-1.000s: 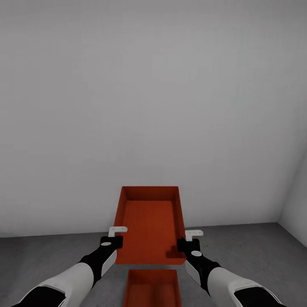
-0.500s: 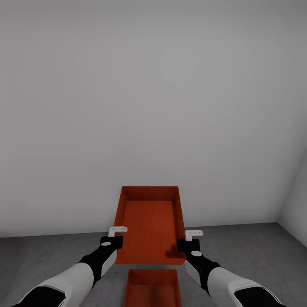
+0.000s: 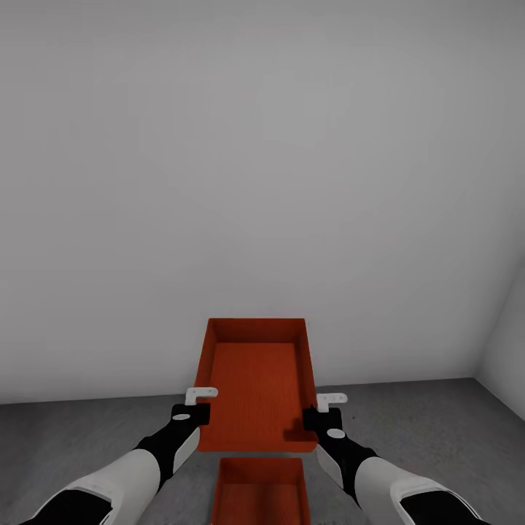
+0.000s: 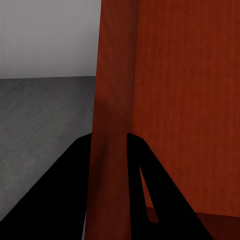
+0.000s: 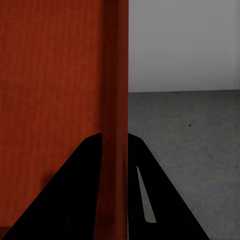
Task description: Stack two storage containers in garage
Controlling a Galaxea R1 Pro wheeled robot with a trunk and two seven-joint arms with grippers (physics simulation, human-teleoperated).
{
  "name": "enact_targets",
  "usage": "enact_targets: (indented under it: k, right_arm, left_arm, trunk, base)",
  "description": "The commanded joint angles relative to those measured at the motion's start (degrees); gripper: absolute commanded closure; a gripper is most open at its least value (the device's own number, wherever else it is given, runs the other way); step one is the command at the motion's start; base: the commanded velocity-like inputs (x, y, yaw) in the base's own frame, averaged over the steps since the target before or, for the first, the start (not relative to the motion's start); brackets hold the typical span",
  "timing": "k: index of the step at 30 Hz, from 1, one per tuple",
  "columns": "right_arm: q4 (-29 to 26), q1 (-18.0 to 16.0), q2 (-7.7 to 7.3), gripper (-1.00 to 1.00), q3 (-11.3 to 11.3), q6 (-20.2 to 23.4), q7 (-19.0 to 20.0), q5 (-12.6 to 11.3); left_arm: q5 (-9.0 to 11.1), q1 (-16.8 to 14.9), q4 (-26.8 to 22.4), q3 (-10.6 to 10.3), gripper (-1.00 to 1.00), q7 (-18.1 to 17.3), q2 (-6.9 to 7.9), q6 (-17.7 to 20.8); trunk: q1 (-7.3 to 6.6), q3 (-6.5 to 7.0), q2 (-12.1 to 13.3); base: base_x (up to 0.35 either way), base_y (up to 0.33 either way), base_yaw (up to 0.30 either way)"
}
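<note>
From the head camera I have one orange-red storage container held up in front of me against the pale grey garage wall, its open top tilted toward the camera so I see straight into its ribbed bottom. My left gripper clamps the container's left wall near its closest corner, and my right gripper clamps the right wall opposite. Directly under the held container, the second storage container sits on the dark grey concrete floor, partly cut off by the frame edge. Apart from a slim gap of floor showing between them, the two line up closely. In the left wrist camera, the black fingers sit narrow, one on each face of the held container's thin wall, with concrete and grey wall behind. In the right wrist camera it looks the same: fingers pinch the container's other wall between them, floor beyond.
</note>
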Motion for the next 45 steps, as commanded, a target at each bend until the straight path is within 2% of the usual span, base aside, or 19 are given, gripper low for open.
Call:
enact_targets:
  k: [1, 45]
  right_arm:
    - [2.76, -0.04, -0.54, 1.0, -0.22, -0.31, -3.7, -0.9]
    - [2.76, -0.04, -0.56, 1.0, -0.43, 0.83, -3.88, -1.0]
  left_arm:
    - [-0.86, -0.08, -0.27, 0.61, 1.0, 2.16, 0.05, -1.03]
    - [-0.85, -0.08, -0.03, 0.61, 1.0, 2.09, 0.05, -1.03]
  trunk:
    - [0.0, -0.16, -0.06]
    - [0.0, -4.23, -0.06]
  base:
    - [0.0, 0.0, 0.0]
    - [0.0, 0.0, 0.0]
